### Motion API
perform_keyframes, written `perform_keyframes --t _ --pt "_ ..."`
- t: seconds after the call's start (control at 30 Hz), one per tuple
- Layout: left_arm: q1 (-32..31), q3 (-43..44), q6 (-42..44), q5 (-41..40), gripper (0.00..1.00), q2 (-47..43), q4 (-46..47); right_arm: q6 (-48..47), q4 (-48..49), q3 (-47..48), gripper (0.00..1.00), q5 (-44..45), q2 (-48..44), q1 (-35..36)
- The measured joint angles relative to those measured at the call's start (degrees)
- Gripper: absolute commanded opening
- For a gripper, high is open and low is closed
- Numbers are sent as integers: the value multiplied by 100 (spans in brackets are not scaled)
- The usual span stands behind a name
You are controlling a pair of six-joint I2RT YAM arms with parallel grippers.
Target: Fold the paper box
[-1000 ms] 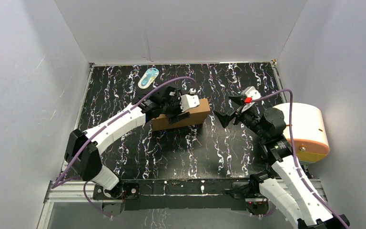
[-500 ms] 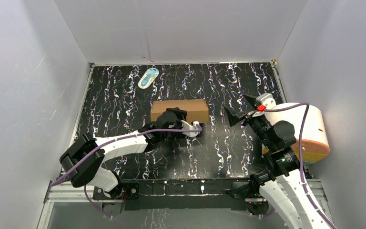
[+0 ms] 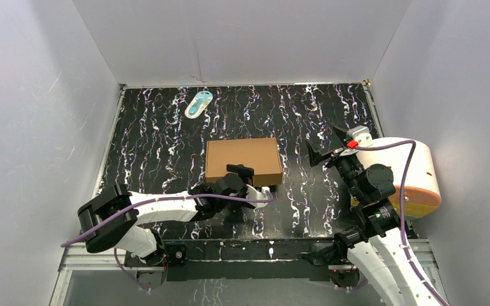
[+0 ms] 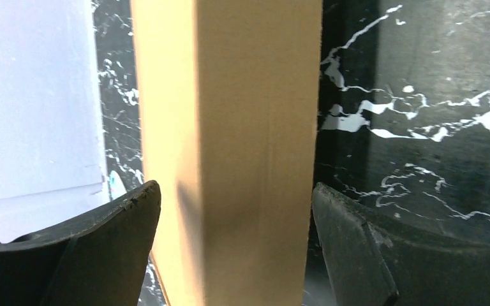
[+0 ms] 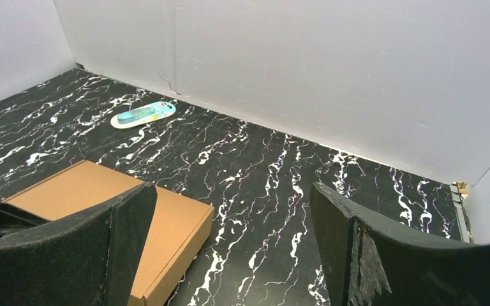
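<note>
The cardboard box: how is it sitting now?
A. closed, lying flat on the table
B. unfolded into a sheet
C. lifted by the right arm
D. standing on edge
A: the paper box lies closed, broad face up, on the table, with no flaps sticking out.

PLACE: you are looking at a robotics lab test cell | SIGNS: your left arm (image 3: 159, 203) and right arm (image 3: 383, 236) bolted to an aluminium rail (image 3: 102, 255) | purple cable (image 3: 402, 167) along the right arm | plain white panels (image 3: 242, 38) boxing in a black marbled tabletop (image 3: 153, 140)
</note>
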Motion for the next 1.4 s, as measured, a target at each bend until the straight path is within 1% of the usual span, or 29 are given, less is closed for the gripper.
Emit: perform_keyframes --t 0.3,0.43,0.57,0.73,0.83,1.0,1.13,1.27,1.33,1.4 --pt "-105 61 -1147 52 93 0 -708 -9 0 0 99 61 -55 2" --pt "-87 404 -1845 31 97 0 -1043 -26 -15 0 99 101 -52 2" --pt "173 866 -2590 15 98 0 -1266 -31 -39 0 98 188 -42 0" --pt "1084 1735 -3827 48 98 -24 -1814 -76 -127 2 99 315 -33 2" --pt "1692 1893 -4527 136 98 -247 -1950 -125 -188 2 99 481 -33 2" --pt "3049 1902 -5696 426 98 -841 -2448 -157 -271 2 99 721 -107 2" --pt "3965 1860 -6393 787 98 -1338 -2796 -203 -328 0 98 957 -271 2" --pt "4955 1624 -6957 1237 98 -2063 -3082 -258 -328 -4 98 1318 -433 2" --pt "5396 1447 -7147 1314 98 -2455 -3239 -286 -343 -7 99 1543 -492 2" --pt "5641 1263 -7265 1279 98 -2907 -3451 -302 -385 -7 99 1738 -535 2"
